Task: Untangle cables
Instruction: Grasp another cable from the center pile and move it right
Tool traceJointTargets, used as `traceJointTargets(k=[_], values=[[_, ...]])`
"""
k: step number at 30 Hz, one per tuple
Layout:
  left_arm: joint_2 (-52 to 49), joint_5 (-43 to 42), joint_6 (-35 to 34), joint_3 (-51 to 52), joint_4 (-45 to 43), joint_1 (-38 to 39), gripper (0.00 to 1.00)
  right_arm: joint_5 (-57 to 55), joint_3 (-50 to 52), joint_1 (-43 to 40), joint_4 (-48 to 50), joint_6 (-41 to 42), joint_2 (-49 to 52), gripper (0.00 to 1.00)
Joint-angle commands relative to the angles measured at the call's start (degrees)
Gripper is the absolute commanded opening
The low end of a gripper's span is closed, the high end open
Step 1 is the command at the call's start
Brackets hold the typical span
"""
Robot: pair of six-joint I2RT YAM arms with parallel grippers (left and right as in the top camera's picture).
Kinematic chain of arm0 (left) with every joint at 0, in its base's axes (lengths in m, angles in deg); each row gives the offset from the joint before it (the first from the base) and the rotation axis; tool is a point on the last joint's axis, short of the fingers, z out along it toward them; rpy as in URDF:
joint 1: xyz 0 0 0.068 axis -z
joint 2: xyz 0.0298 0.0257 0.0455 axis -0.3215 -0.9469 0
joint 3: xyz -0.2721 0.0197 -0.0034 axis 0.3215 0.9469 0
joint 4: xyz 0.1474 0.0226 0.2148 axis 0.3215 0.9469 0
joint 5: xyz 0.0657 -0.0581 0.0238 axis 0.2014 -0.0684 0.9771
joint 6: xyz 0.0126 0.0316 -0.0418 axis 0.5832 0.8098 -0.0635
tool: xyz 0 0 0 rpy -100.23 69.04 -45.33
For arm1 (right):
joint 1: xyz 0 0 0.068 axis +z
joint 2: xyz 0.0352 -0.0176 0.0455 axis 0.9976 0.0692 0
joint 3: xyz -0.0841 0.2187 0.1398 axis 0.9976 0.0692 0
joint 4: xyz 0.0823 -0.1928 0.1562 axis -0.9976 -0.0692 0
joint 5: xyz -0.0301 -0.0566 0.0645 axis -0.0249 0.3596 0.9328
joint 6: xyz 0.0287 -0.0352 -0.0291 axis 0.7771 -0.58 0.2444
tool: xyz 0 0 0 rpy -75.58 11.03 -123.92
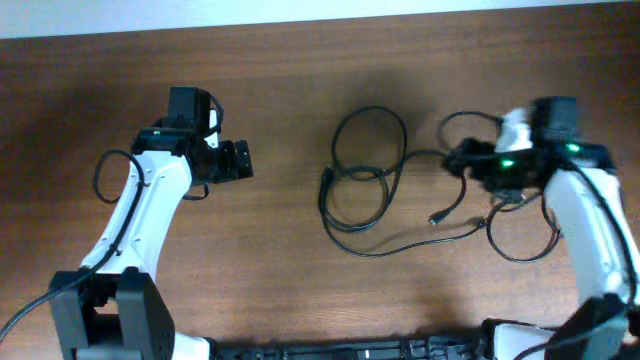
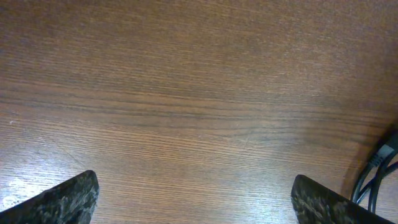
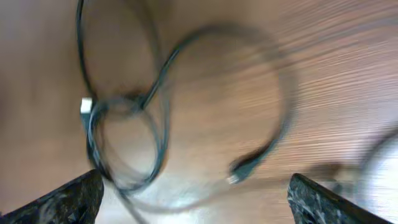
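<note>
The left claw (image 1: pixel 238 160) is positioned over bare wood at the left of the worktop (image 1: pixel 290 70), well apart from the cables (image 1: pixel 360 174). In the left wrist view its fingers (image 2: pixel 68 196) are spread wide with nothing between them, and only a short run of black cord shows at the right edge. The arm's own thick wire (image 1: pixel 100 175) loops beside the left arm. The cables lie at the centre of the worktop as overlapping loops that cross at mid-tangle. One strand trails right to a small plug (image 1: pixel 437 217). The right claw (image 1: pixel 462 160) is just beside the tangle's right side. The right wrist view is blurred, but shows the claw wide apart and gripping nothing, with the loops on the worktop below.
</note>
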Motion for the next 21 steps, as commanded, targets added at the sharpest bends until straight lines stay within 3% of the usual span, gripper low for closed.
traceJointTargets(k=[1, 2, 4, 7, 9, 10, 12, 17, 21], values=[[0.4, -0.6, -0.5, -0.1, -0.1, -0.1, 0.99, 0.4, -0.1, 12.7, 2.7, -2.3, 6.0, 0.95], [0.4, -0.6, -0.5, -0.1, -0.1, -0.1, 0.99, -3.2, -0.1, 16.6, 5.2, -2.2, 8.9, 0.95], [0.4, -0.6, -0.5, -0.1, -0.1, -0.1, 0.99, -9.1, -0.1, 21.5, 9.3, -2.0, 14.6, 0.75], [0.4, -0.6, -0.5, -0.1, -0.1, -0.1, 0.99, -9.0, -0.1, 25.2, 13.7, -1.4, 22.6, 0.52], [0.4, -0.6, -0.5, -0.1, -0.1, -0.1, 0.99, -9.0, -0.1, 26.9, 15.3, 4.2, 26.7, 0.37], [0.4, -0.6, -0.5, -0.1, -0.1, -0.1, 0.99, -9.0, -0.1, 27.5, 15.5, 4.5, 27.2, 0.18], [0.4, -0.6, -0.5, -0.1, -0.1, -0.1, 0.99, -9.0, -0.1, 28.2, 15.4, 5.7, 27.2, 0.06], [0.4, -0.6, -0.5, -0.1, -0.1, -0.1, 0.99, -8.5, -6.1, 28.2, 6.1, 7.0, 22.6, 0.04], [0.4, -0.7, -0.5, -0.1, -0.1, -0.1, 0.99, -3.4, -24.3, 28.2, -9.0, 2.2, 12.7, 0.04]])
